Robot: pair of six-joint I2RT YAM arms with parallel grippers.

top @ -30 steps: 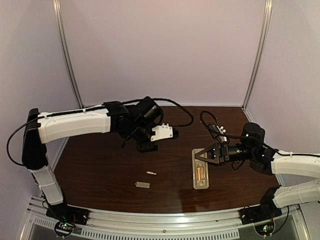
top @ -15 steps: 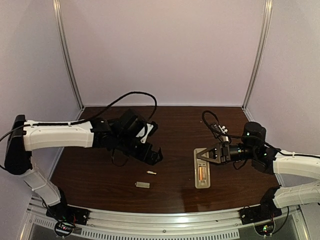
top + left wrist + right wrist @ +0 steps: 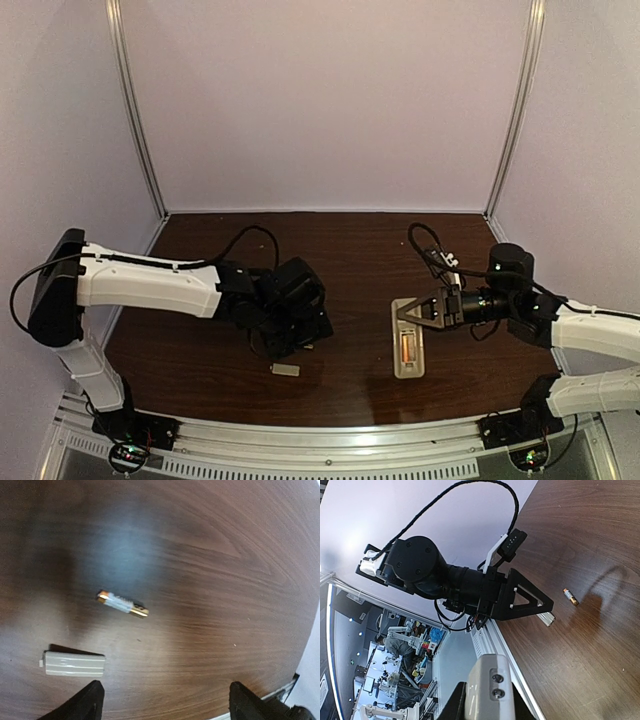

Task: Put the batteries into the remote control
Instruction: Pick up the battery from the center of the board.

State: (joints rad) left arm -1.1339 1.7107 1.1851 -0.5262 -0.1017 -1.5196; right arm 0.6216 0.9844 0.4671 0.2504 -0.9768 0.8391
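**One Battery In, One More To Grab**

The big dark brown wooden table (image 3: 200, 350) had some things lying on it. The long white and black left arm (image 3: 150, 285) reached low across it. Its left claw (image 3: 164, 695) hung over the tiny copper-gold loose battery (image 3: 122, 603). The claw was spread wide open and had nothing in it. I think it was open like that so a finger could come down on each side of the battery.

Well apart, on the right side, the slim white remote control (image 3: 409, 366) was held above the table with its back up. The right claw (image 3: 418, 311) looked closed on the far end of it. My guess was that it held the remote so it would not move around. Something orange glowed in the open bay, and it looked like the other battery (image 3: 404, 347), already in.

Near the loose battery lay a small flat pale grey plate (image 3: 75, 663), close but not touching. It could get bumped if the claw came down crooked.

The loose battery lay on its side on bare wood, with nothing on top of it.
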